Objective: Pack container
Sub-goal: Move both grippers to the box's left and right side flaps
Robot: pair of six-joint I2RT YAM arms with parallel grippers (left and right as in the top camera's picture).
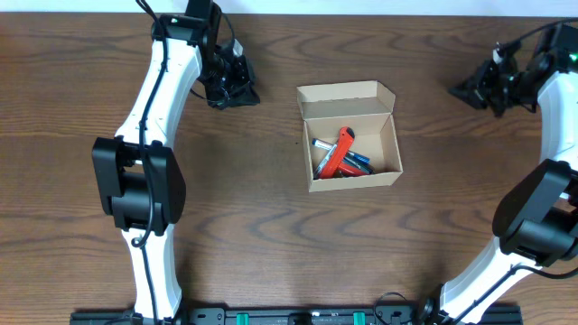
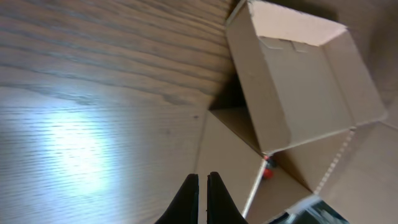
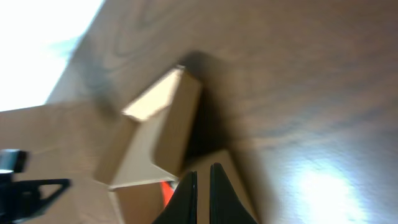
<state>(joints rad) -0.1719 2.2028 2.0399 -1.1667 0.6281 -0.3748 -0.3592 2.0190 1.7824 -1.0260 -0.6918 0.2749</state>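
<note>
the container (image 1: 356,180) sits mid-counter (image 1: 271,244), lid open, with a red object (image 1: 341,150) inside. we see the left fingers (image 2: 189,198) and right fingers (image 3: 188,194) pressed together, empty, apart from it.

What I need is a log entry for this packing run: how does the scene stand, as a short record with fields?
surface: wooden table
container: tan cardboard box, mid-table
lid flap: open, raised at the far side
contents: red item lying among blue items, kind unclear
left gripper: shut, holds nothing, apart from the container
right gripper: shut, holds nothing, apart from the container
task state: container not yet closed
</note>
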